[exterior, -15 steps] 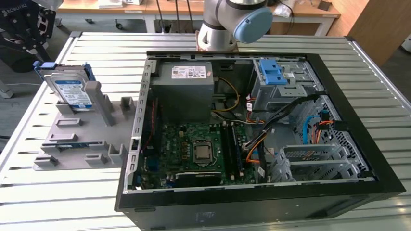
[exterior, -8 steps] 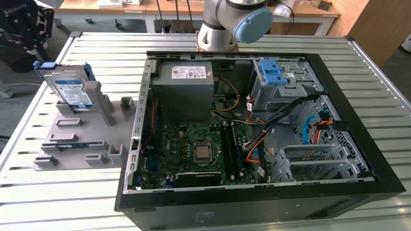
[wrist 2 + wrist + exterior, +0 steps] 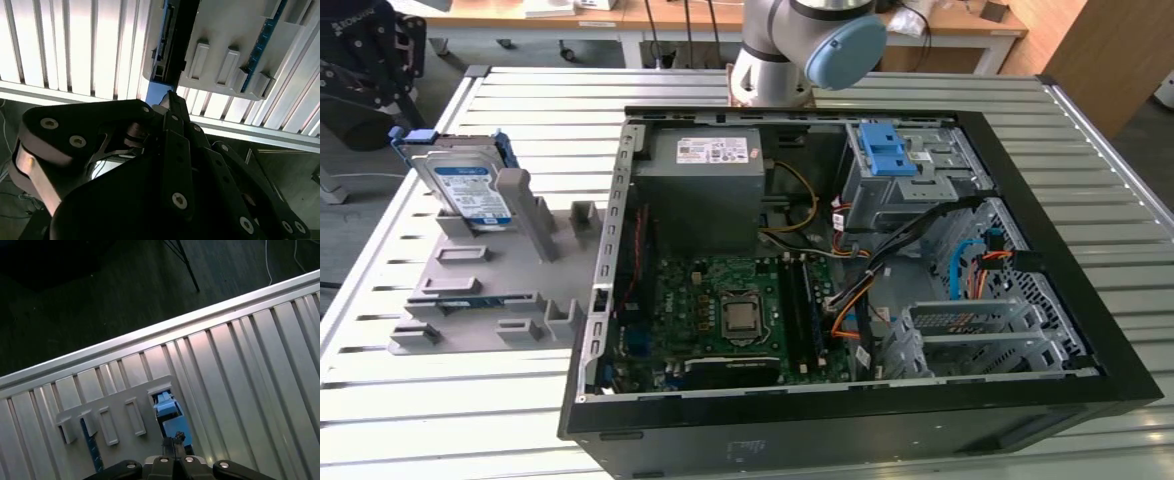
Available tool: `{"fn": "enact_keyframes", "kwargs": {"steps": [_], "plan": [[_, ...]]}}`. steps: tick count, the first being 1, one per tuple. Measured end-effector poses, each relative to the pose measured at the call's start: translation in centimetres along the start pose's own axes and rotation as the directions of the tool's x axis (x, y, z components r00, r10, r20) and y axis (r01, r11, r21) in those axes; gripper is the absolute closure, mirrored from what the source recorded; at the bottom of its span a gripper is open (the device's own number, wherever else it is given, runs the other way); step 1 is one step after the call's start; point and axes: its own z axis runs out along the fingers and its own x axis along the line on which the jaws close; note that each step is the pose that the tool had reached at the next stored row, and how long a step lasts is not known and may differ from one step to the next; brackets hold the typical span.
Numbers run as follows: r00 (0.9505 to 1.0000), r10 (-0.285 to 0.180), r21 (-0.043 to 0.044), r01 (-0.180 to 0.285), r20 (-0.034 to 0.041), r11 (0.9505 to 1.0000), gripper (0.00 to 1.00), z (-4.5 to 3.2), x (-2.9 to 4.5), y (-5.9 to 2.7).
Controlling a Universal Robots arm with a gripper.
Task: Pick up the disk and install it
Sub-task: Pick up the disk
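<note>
the disk (image 3: 464, 185) stands on edge in a slot of the grey holder (image 3: 474, 300) on the slatted table (image 3: 374, 400), at the exterior view's left of the open computer case (image 3: 854, 435). in both wrist views the gripper (image 3: 175, 441) (image 3: 170, 98) hangs above the disk (image 3: 167, 412), not touching it, its fingertips together with nothing between them.

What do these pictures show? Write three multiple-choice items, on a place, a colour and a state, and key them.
1. Where is the disk? A inside a drive bay; B standing in the grey holder; C on the floor.
2. Its carrier frame is: A red; B yellow; C blue.
3. The computer case is: A open; B closed; C upside down.
Key: B, the holder sits at the exterior view's left of the case; C, blue edges show; A, the motherboard is exposed.
</note>
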Motion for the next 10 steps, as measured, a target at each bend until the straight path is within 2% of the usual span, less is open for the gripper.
{"fn": "enact_keyframes", "kwargs": {"steps": [5, 10], "plan": [[0.9961, -0.088, 0.0013, 0.088, -0.0025, 0.9961, 0.89, 0.11, 0.0, 0.0], [0.9867, -0.163, 0.0056, 0.163, -0.003, 0.9867, 0.89, 0.27, -0.01, -0.01]]}}
